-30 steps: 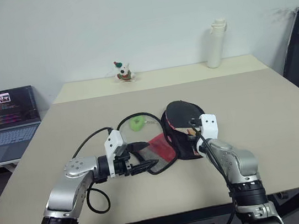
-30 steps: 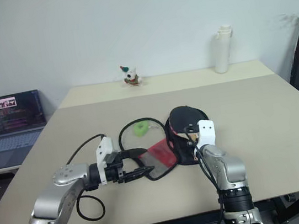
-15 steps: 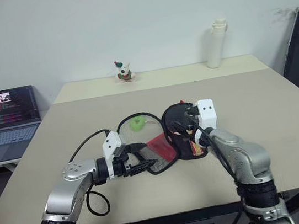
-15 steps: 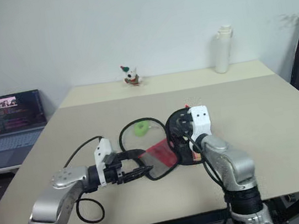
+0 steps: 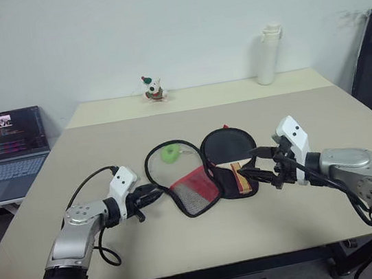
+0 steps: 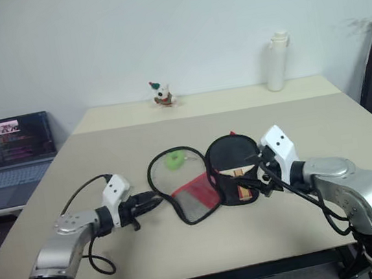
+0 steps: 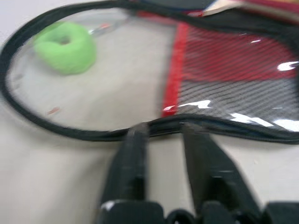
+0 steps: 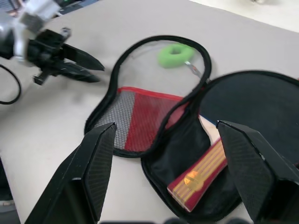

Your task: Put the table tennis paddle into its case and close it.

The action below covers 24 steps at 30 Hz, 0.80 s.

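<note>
The table tennis paddle (image 5: 228, 153) is seen lying inside the open case (image 5: 204, 171) at the middle of the counter (image 5: 323, 127), its black face on the case's black half and its wooden handle (image 8: 202, 173) pointing toward the near edge. The case's lid half (clear film above, red mesh below) is folded out flat at nine o'clock from the paddle, and a green ring (image 5: 169, 153) is seen through the film. The left gripper (image 5: 151, 197) is held low at nine o'clock of the lid, its fingers (image 7: 132, 163) drawn nearly together with their tips at the lid's black rim; whether the rim is pinched cannot be told. The right gripper (image 5: 259, 164) is held above the counter at three o'clock of the handle, its fingers spread wide and holding nothing. A white bottle (image 5: 268, 55) and a small figurine (image 5: 154, 88) stand at the far edge.
</note>
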Tool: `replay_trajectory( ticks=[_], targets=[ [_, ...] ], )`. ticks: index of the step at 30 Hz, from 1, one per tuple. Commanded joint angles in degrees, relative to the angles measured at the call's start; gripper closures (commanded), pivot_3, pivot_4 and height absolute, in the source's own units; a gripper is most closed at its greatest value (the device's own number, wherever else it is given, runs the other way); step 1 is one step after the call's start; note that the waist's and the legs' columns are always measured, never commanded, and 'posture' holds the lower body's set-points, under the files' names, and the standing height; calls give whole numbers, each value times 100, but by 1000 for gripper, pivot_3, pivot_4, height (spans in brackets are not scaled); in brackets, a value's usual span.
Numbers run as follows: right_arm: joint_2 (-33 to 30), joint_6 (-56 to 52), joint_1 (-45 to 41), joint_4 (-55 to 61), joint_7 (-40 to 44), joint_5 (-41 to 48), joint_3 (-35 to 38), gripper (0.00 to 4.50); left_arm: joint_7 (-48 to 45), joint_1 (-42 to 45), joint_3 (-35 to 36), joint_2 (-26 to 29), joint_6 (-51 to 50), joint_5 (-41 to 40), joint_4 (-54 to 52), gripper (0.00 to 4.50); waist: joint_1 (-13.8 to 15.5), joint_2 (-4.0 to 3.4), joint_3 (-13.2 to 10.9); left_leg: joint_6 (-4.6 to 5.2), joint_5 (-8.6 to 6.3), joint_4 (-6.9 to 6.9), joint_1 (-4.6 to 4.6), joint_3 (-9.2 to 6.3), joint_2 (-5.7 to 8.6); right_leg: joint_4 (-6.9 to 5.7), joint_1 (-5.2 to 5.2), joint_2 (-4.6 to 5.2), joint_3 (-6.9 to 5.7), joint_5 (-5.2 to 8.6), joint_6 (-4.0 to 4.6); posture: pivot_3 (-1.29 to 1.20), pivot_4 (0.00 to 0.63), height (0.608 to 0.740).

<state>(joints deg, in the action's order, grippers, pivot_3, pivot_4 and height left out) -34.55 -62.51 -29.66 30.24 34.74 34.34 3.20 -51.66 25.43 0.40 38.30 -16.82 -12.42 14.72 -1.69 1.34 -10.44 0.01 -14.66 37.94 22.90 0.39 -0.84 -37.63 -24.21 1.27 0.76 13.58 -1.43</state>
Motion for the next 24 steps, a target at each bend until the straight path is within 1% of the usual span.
replay_trajectory(
  ticks=[1,13,16,21,24],
  targets=[
    [-41,210,19,94,-30,-9,-10,758,277,277,62,-49,169,196,306,4476,2,1,-1,0,0,0,0,1,2,1,0,2,1,0,0,0,150,740],
    [-74,352,146,146,-129,-39,-162,758,1263,710,54,-171,297,865,1271,4476,5,6,-3,0,0,1,1,1,4,0,0,8,0,-1,-1,0,150,740],
    [-71,368,147,131,-137,-37,-171,758,1279,803,7,-234,347,920,1512,4476,5,6,-3,0,0,1,1,1,4,0,0,8,0,-1,-1,0,150,740],
    [-60,407,110,76,-138,-58,-207,758,1189,1151,-100,-556,503,958,2076,4476,27,9,-1,-1,0,4,-1,0,6,-4,3,10,-3,-1,-1,0,150,740],
    [-61,428,93,57,-141,-67,-224,758,1065,1410,-195,-753,599,1017,2414,4476,108,10,0,-1,1,6,-3,-5,10,-5,7,11,-9,-2,-1,0,150,740]
  ],
)
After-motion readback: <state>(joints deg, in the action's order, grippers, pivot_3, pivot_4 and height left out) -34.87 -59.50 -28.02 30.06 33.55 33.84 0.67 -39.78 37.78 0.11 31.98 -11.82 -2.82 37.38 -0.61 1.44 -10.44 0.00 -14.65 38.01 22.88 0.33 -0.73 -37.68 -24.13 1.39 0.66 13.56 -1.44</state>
